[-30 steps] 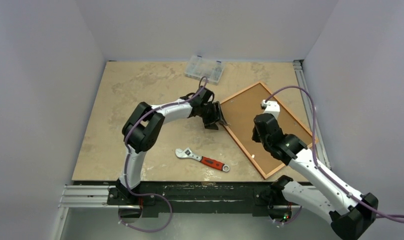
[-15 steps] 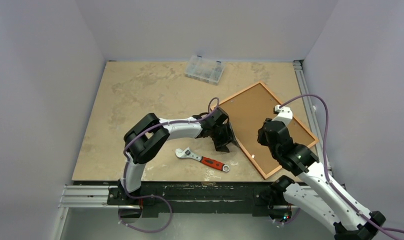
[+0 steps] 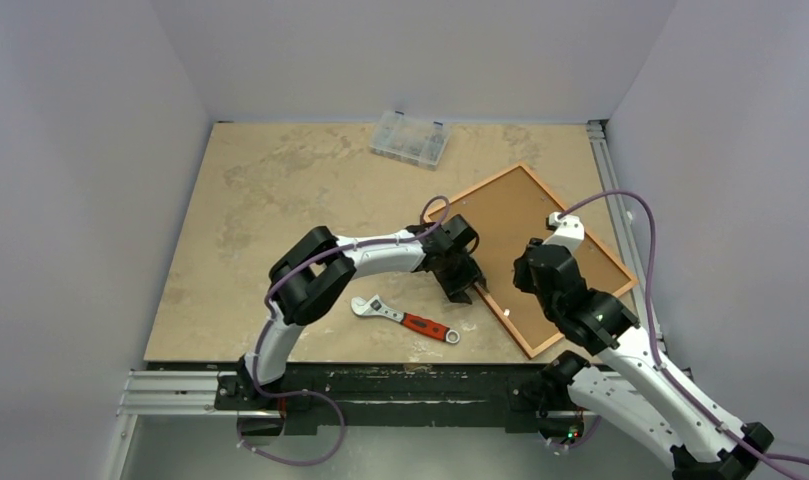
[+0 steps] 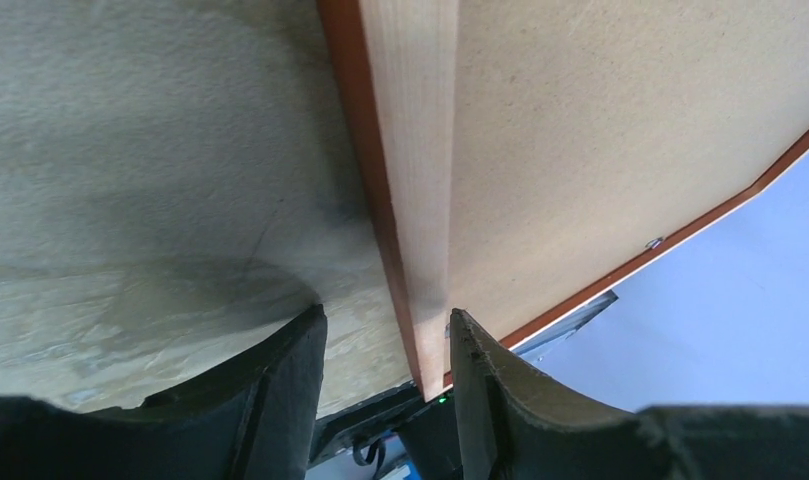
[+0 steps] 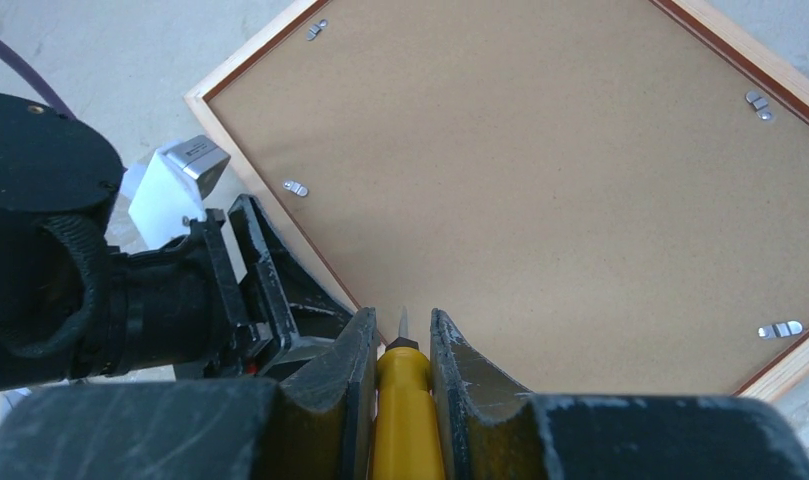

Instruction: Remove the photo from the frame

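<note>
Since approx. 1 s ago: L arm swung from the frame's far-left corner down along its left side; R arm shifted slightly nearer.

L tool (image 4: 385,320) apart, fingers straddling the frame (image 4: 410,150) moulding, not pinching it. R tool (image 5: 398,330) clamped on yellow screwdriver (image 5: 405,420), tip over backing board (image 5: 540,180).

Frame lay face-down on right side of counter (image 3: 280,200), board up. Clips (image 5: 296,188) lay on the board's margin. Photo not visible; judged to be inside, under the board.

Done: nothing evident. Left: lift board, pull photo.
</note>
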Controlling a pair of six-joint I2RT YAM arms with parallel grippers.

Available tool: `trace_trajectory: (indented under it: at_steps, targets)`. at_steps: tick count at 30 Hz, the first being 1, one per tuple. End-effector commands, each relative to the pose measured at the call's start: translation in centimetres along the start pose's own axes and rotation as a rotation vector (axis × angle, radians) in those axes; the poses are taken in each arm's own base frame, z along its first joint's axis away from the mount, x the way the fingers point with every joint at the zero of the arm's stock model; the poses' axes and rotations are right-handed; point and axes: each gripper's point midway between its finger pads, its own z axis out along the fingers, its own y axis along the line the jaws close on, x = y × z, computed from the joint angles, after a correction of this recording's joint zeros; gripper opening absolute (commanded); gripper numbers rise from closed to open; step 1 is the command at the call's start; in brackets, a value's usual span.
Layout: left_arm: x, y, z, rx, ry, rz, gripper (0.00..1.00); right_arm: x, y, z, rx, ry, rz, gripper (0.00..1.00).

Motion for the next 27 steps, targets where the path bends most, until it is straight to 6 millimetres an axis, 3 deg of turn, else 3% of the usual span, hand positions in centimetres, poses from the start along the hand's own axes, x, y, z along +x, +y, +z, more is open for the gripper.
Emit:
trace_trajectory:
  at_steps: [1,5,14,19,27]
  targets:
    - [-1.2,3.0,2.1,-0.142,-0.080,-0.042,0.46,-0.6,0.5,-0.1,-0.020,-0.033,0.019,0.00]
    - [-2.0,3.9,2.9,-0.192,-0.120,-0.067,0.30,-0.6,0.4,0.0,-0.018,-0.035,0.015,0.00]
    - [-3.1,3.7,3.9,-0.238,-0.151,-0.014,0.29,-0.5,0.5,0.1,-0.017,-0.032,0.008,0.00]
    - [-4.9,3.4,3.0,-0.223,-0.166,0.113,0.00,-0.3,0.7,0.2,-0.024,-0.025,0.002,0.00]
    - [-8.9,2.6,-0.3,-0.166,-0.150,0.452,0.00,2.5,3.2,2.2,-0.086,0.129,-0.146,0.00]
